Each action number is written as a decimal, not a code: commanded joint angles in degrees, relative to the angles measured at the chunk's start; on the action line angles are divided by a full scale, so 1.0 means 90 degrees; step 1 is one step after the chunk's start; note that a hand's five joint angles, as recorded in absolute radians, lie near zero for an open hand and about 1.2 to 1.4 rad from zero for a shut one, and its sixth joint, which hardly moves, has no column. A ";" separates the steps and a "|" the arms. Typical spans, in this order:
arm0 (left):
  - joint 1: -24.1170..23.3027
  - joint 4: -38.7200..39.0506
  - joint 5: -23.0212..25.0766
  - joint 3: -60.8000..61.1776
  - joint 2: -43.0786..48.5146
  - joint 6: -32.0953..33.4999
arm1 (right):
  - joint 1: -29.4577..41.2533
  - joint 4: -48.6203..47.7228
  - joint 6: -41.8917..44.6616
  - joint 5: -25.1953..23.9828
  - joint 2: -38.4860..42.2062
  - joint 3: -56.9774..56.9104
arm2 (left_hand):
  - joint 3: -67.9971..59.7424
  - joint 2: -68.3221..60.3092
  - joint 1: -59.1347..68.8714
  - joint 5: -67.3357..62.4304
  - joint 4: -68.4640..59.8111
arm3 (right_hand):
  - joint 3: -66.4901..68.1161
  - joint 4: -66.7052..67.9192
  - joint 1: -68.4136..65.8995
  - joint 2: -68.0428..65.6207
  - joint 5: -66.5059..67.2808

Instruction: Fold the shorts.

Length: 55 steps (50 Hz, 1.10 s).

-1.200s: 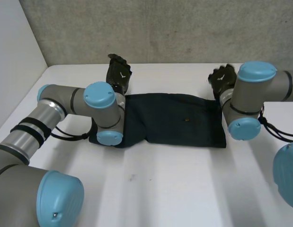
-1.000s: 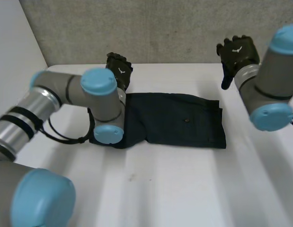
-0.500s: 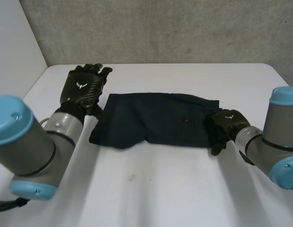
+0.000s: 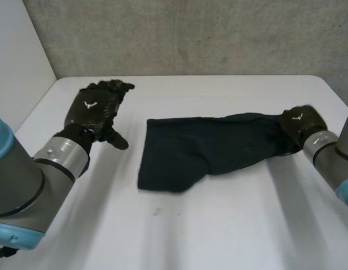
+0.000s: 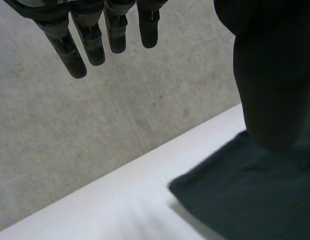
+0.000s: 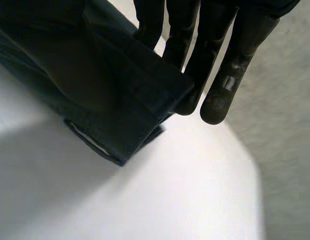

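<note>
The dark navy shorts (image 4: 207, 149) lie across the middle of the white table (image 4: 218, 230), bunched and stretched toward the right. My right hand (image 4: 300, 124) is shut on their right end. In the right wrist view its fingers (image 6: 230, 75) pinch a folded edge of the shorts (image 6: 124, 100) against the thumb. My left hand (image 4: 98, 109) hovers to the left of the shorts, apart from them. Its fingers (image 5: 89, 40) are straight and hold nothing, and a corner of the shorts (image 5: 255, 200) lies on the table beyond them.
A grey concrete wall (image 4: 190, 34) runs along the table's far edge, and a white panel (image 4: 16, 67) stands at the left. Bare table stretches in front of the shorts and to their left.
My right hand has closed on the right end of the shorts and dragged it to the right, so the whole cloth has shifted right. The left hand stays open, now well clear of the shorts.
</note>
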<state>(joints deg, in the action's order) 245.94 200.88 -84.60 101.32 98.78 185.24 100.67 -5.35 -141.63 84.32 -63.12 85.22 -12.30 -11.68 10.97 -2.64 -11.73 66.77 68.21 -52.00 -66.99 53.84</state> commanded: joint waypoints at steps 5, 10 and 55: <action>-0.0081 -0.0611 -0.0853 -0.0876 -0.0253 0.0023 | 0.1545 0.0048 0.1986 0.0243 0.0293 -0.1537 | 0.0138 0.0070 0.0009 0.0176 0.0075 | 0.1470 0.1310 -0.3111 -0.1445 0.1796; -0.0130 -0.0767 -0.0902 -0.1491 0.0020 0.0013 | 0.2495 0.0106 0.2161 -0.1348 0.0899 -0.1851 | 0.0138 0.0070 0.0009 0.0176 0.0075 | 0.1470 0.1310 -0.3111 -0.1445 0.1796; -0.1507 -0.4127 -0.2045 -0.6317 0.5149 0.0697 | 0.1657 0.2265 -0.1832 -0.0599 0.2046 -0.3884 | -0.0553 -0.0622 0.0701 -0.0515 -0.0617 | -0.6307 -0.6468 0.4667 0.6332 -0.5982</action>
<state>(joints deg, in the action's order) 232.59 164.49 -101.11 44.10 148.03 191.15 115.75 15.87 -156.67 79.84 -37.21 48.60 -13.99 -14.37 14.75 -3.23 -14.15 11.07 13.58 -9.90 -12.81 4.24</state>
